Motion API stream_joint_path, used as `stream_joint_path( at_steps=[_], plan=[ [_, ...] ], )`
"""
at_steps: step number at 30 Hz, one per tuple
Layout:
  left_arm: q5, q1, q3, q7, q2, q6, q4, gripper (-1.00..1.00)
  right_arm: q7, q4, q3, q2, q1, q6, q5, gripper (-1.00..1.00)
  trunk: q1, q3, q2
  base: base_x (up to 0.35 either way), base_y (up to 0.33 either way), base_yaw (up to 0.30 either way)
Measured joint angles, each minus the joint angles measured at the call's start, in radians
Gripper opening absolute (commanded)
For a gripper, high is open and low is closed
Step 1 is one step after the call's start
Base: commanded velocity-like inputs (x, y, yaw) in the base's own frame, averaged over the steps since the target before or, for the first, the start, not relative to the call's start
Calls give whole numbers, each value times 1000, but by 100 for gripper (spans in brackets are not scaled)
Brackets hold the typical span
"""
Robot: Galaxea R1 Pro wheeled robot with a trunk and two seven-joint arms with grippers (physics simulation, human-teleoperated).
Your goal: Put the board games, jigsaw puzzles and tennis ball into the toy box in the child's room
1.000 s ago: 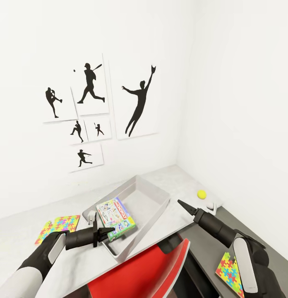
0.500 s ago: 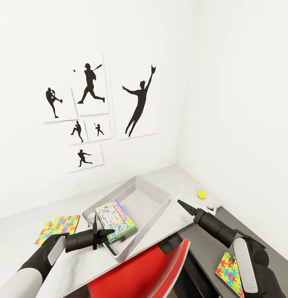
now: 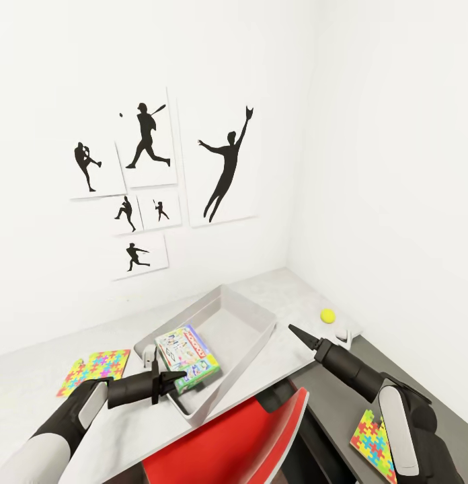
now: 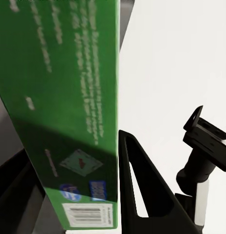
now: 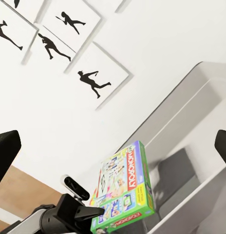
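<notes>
Step in hand: lowering the Monopoly board game (image 3: 187,357) into the toy box (image 3: 251,306); I judge it nearly placed.
Left gripper (image 3: 173,378): clamped on the game's near edge, at 7 o'clock of the bin.
Game: tilted, inside the bin's near end.
Right gripper (image 3: 296,333): fingers spread, empty, at 4 o'clock of the bin.
Left to fetch: tennis ball (image 3: 327,315) at 3 o'clock; jigsaw puzzle (image 3: 94,369) at 9 o'clock, both on the table (image 3: 39,373).
Next move: release, then withdraw clear of the rim.
</notes>
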Motion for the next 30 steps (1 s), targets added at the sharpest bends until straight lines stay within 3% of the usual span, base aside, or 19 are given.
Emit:
stream_joint_path(
  at_steps=[20,21,30],
  plan=[
    [1,0,0,2,-8,0,1,-100,0,0,0,0,0,0,0,100,0,0,0,0,0,0],
    [1,0,0,2,-8,0,1,100,0,0,0,0,0,0,0,100,0,0,0,0,0,0],
    [-13,0,-1,6,-8,-3,1,100,0,0,0,0,0,0,0,100,0,0,0,0,0,0]
  ],
)
